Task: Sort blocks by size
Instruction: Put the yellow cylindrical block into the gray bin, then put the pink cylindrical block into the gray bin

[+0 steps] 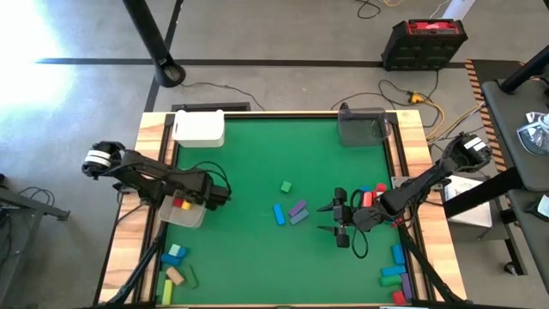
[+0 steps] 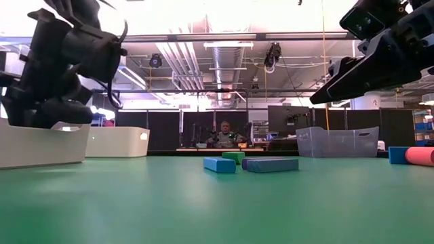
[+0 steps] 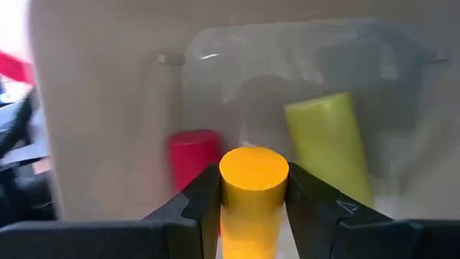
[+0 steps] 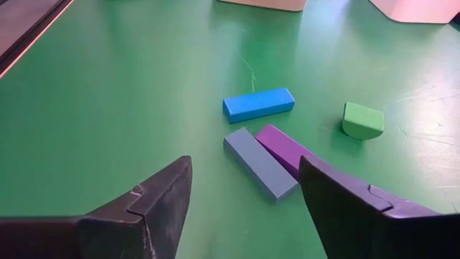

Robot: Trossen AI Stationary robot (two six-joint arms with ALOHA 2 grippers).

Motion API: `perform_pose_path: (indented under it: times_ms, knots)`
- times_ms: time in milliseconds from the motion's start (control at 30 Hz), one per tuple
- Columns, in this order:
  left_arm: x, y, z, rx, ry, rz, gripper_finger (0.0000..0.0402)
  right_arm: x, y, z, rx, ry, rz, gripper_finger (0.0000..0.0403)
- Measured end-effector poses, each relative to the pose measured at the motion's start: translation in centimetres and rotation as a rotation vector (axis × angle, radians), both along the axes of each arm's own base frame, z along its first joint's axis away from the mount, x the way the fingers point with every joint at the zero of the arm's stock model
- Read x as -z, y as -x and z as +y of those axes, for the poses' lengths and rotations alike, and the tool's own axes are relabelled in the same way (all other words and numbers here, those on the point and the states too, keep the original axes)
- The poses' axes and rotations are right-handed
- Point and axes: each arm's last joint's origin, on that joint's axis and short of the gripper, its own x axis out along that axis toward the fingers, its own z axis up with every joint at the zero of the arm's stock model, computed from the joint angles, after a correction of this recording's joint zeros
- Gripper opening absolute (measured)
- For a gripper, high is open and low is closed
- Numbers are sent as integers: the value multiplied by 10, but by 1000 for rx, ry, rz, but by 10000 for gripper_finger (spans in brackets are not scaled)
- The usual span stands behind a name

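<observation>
My left gripper (image 3: pixel 253 208) hangs over a clear tray (image 1: pixel 184 210) at the table's left and is shut on a yellow cylinder block (image 3: pixel 253 188). Inside the tray lie a red cylinder (image 3: pixel 192 160) and a yellow-green cylinder (image 3: pixel 330 140). My right gripper (image 4: pixel 244 191) stands open above the mat, right of centre. Ahead of it a blue bar (image 4: pixel 259 104), a grey-blue bar (image 4: pixel 260 163), a purple bar (image 4: pixel 286 149) and a green half-round block (image 4: pixel 363 119) lie flat on the mat. My left gripper pinches the yellow cylinder's round side (image 3: pixel 253 216) between its two fingers, near the cylinder's free end. The fingers run along the cylinder, whose flat end face (image 3: pixel 253 167) points back toward the wrist camera. It hangs clear above the tray's floor.
A white bin (image 1: pixel 199 127) and a clear bin (image 1: pixel 360 127) stand at the far edge. More blocks lie at the near left corner (image 1: pixel 174 266), the near right corner (image 1: pixel 395 270) and beside the right arm (image 1: pixel 371 196). A person sits far behind the table (image 2: pixel 224 132).
</observation>
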Motion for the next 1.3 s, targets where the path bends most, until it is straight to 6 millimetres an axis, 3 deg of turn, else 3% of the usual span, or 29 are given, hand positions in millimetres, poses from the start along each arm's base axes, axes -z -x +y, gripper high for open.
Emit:
perform_pose_path:
  times_ms: [200,367,467,633,800,933,1100,1300]
  knots:
    - [7,2,0,14,3,23,171,0,0,0,0,1,2,256]
    - [2,-2,0,49,15,23,216,0,0,0,-1,4,6,261]
    - [-15,-9,-2,69,24,31,224,0,0,0,-1,6,7,263]
    - [-65,-30,-21,144,94,-37,226,1,1,1,-8,13,11,266]
    - [-110,-42,-72,314,186,-214,223,1,2,2,-14,16,15,262]
    - [-123,-33,-131,498,246,-260,219,0,1,3,-20,21,19,254]
    - [-114,-6,-212,769,318,-301,207,0,1,3,-21,21,20,249]
    - [-75,17,-263,955,252,-164,185,0,1,3,-30,38,16,261]
